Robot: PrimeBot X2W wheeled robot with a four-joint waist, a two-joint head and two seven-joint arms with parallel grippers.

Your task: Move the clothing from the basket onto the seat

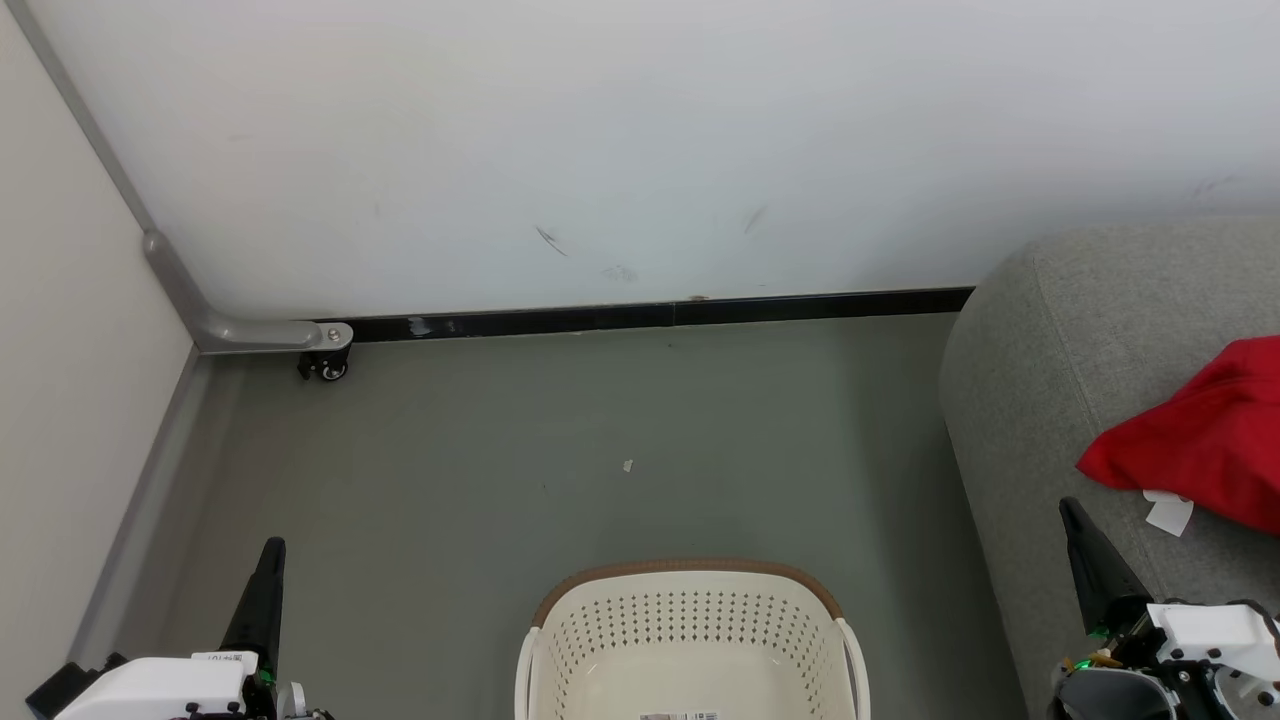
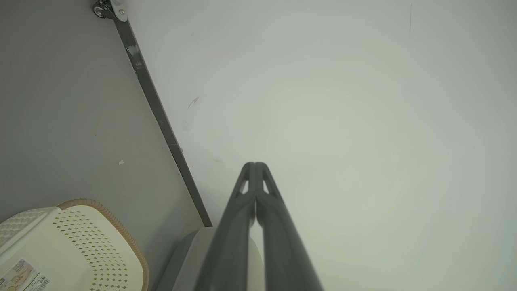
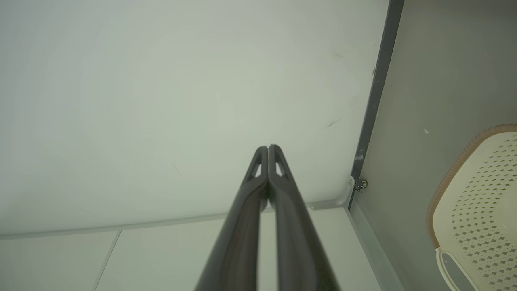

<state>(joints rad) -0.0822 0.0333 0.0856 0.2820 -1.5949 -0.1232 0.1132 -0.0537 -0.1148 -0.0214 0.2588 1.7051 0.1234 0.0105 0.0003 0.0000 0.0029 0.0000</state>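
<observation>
Red clothing (image 1: 1200,445) on seat (image 1: 1080,320) (grey); basket (image 1: 690,618) nearby

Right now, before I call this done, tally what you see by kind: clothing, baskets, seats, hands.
Sofa: 1
Basket: 1, visible part holds no clothing
Red clothing heap: 1, on the sofa; garment count inside unclear
Hands: 2, left hand and right hand, both shut
Total: 5

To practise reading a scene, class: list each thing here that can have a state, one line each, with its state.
laundry basket: upright on the floor, no clothing in the part shown.
red garment: lying crumpled on the sofa.
sofa: bearing the red garment.
left claw: shut, holding nothing.
right claw: shut, holding nothing.
</observation>
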